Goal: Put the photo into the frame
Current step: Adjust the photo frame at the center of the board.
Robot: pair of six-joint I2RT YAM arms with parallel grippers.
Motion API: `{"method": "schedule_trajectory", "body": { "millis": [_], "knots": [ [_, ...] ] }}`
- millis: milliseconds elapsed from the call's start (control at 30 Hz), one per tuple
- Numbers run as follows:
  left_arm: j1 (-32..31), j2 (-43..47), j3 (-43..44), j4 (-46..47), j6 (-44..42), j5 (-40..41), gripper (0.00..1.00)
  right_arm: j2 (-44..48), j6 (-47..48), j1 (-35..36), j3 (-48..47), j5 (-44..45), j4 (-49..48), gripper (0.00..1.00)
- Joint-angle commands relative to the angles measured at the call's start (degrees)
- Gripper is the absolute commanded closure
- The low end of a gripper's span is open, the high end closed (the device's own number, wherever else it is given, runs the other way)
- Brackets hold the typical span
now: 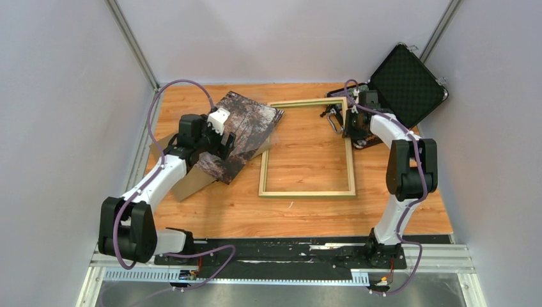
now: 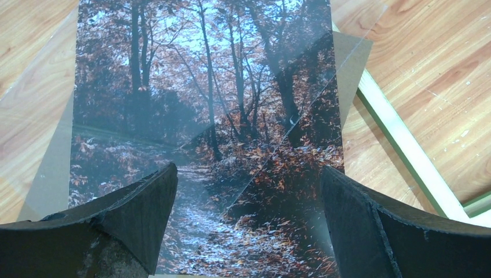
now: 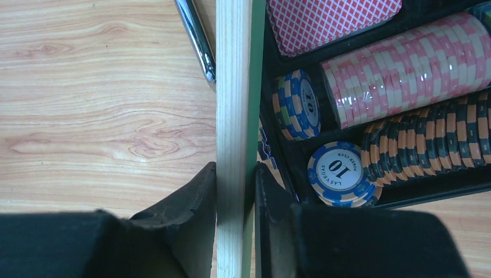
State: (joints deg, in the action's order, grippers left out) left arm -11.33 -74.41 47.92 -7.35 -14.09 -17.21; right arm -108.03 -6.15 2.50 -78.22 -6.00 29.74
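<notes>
Right end effector (image 3: 236, 174) clamps thin green-and-pale wooden frame (image 3: 231, 87), tabletop (image 1: 224, 217) far-right; left end effector (image 2: 249, 179) gapes over autumn-forest photo (image 2: 202, 87); we need edge pinch.

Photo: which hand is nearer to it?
Left. The left hand hangs open over the photo; the right hand grips the frame, well away from it.

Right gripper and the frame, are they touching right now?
Touching. The right wrist view shows the right gripper shut on the frame. Its two fingers press against opposite sides of the wooden rail, with no gap on either side.
</notes>
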Motion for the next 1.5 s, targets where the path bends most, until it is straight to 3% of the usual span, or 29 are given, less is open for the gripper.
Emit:
{"method": "schedule_trajectory", "body": {
  "millis": [0,467,700,900,1200,1467],
  "knots": [
    [-0.2,1.6,-0.5,2.5,-1.0,1.7,0.00,1.8,0.4,-0.3,1.0,2.7,-2.1,0.84],
    [-0.2,0.2,-0.9,4.2,-0.3,1.4,0.00,8.9,1.2,-7.1,9.2,3.4,-6.3,0.83],
    [-0.2,-0.9,-0.7,4.9,0.1,1.8,0.00,8.3,2.0,-7.2,11.3,3.6,-7.6,0.49],
    [-0.2,-0.9,-0.9,5.3,0.4,3.3,0.00,9.0,3.6,-7.2,9.4,4.3,-8.0,0.29],
    [1.7,-3.0,3.3,2.0,2.6,5.3,0.00,14.8,6.8,-3.5,4.5,1.4,-7.5,0.16],
    [9.0,-6.8,9.4,-5.6,2.3,0.3,0.00,11.3,8.9,12.2,-4.1,-5.4,-7.3,0.11]
  ]
}}
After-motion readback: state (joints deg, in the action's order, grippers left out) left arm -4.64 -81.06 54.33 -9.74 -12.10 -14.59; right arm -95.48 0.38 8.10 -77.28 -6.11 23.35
